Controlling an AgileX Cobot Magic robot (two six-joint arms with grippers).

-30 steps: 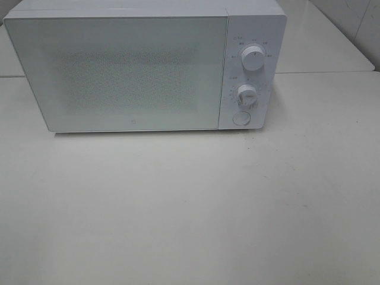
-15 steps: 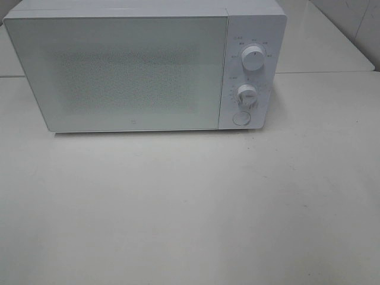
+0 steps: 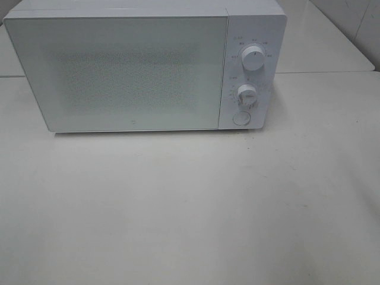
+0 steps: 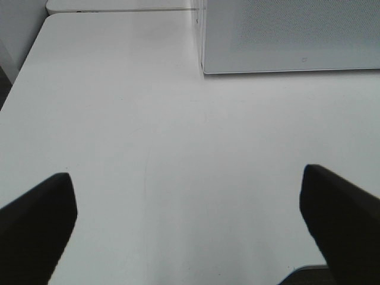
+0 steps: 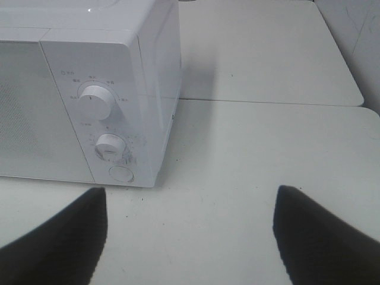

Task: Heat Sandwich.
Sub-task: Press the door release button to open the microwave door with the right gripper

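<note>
Microwave (image 3: 142,68) at 12 o'clock, door shut, sandwich nowhere in view — left end effector (image 4: 185,175) and right end effector (image 5: 191,191) spread, empty; progress can't be judged.

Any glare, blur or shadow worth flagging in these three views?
Exterior high: even light; the microwave door is pale and grainy, nothing readable behind it. Left wrist: the left gripper is dark and soft-edged. Right wrist: soft shadow beside the microwave on the table; dial labels illegible.

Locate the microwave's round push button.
In the high view, the round button sits at the bottom of the control panel on the right of the microwave, just below the lower knob.
</note>
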